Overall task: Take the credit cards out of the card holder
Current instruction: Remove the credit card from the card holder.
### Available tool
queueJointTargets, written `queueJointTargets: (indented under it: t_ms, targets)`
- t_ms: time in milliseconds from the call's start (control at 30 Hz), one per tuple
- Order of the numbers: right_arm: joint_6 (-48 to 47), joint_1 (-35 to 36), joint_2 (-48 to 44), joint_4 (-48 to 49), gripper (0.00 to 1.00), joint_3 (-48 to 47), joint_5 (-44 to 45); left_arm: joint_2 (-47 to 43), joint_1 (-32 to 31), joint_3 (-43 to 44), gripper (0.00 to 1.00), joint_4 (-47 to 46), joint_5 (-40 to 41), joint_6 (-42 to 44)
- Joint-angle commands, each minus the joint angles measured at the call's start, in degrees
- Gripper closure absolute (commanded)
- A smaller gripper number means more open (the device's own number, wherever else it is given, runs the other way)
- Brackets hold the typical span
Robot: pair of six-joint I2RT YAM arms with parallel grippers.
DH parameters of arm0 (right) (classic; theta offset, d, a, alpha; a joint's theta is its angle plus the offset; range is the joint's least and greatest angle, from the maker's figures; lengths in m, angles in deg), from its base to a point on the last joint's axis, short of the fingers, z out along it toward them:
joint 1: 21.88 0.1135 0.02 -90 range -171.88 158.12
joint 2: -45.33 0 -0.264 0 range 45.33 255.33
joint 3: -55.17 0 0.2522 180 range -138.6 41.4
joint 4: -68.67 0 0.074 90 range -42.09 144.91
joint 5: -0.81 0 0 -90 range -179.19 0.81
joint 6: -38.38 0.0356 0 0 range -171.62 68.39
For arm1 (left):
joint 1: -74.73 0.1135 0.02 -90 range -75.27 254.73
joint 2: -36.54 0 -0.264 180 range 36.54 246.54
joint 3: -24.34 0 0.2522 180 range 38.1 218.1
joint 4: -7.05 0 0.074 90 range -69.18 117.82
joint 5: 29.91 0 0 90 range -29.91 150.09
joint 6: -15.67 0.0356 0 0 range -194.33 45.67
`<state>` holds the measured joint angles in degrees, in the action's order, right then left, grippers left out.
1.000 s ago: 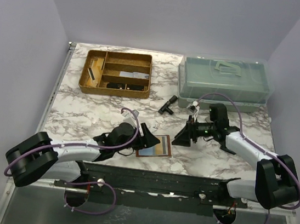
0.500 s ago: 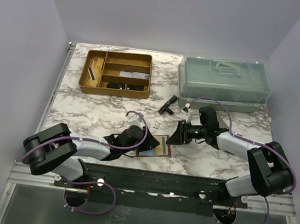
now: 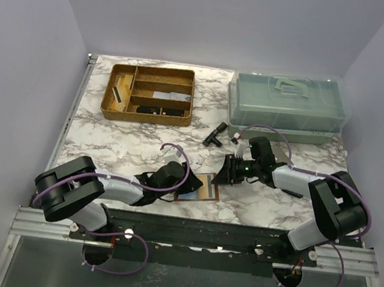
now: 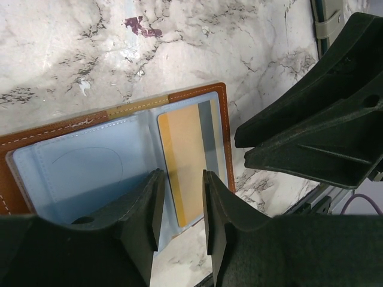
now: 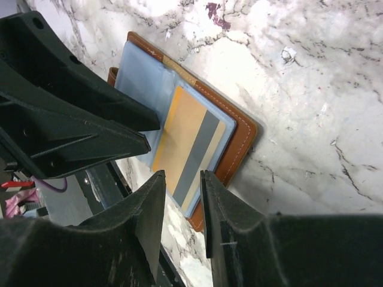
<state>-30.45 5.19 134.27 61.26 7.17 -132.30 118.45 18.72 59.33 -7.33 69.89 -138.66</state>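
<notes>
Steadying card holder flat on counter with left hand, we judge right hand should pinch free edge of orange credit card; both hands narrowly parted, gripping nothing.

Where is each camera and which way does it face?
Top external: above and behind the robot, looking down over the table; left arm and right arm show whole.
Left wrist: behind the left gripper, looking down at the card holder; own fingers show.
Right wrist: behind the right gripper, looking at it from the opposite side; own fingers show.
Shared: both wrist views show the orange credit card and the other gripper.
</notes>
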Motion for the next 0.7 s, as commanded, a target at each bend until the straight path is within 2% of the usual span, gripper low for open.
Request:
queueJointTargets:
  t_ms: [0,433,667]
  targets:
    - [0.0,0.5,1.4,-0.2,0.64,-1.4,2.7,1.1,-0.4,0.0,0.66,-0.5,1.9,-0.9]
    - [-0.1,0.6,4.3,-1.3,0.65,-2.2,1.2,2.0,-0.4,-0.2,0.68,-0.5,1.2,-1.2]
    - [0.4,0.6,4.5,-1.3,0.72,-2.3,-1.0,2.5,-0.4,-0.3,0.72,-0.6,0.2,-1.2]
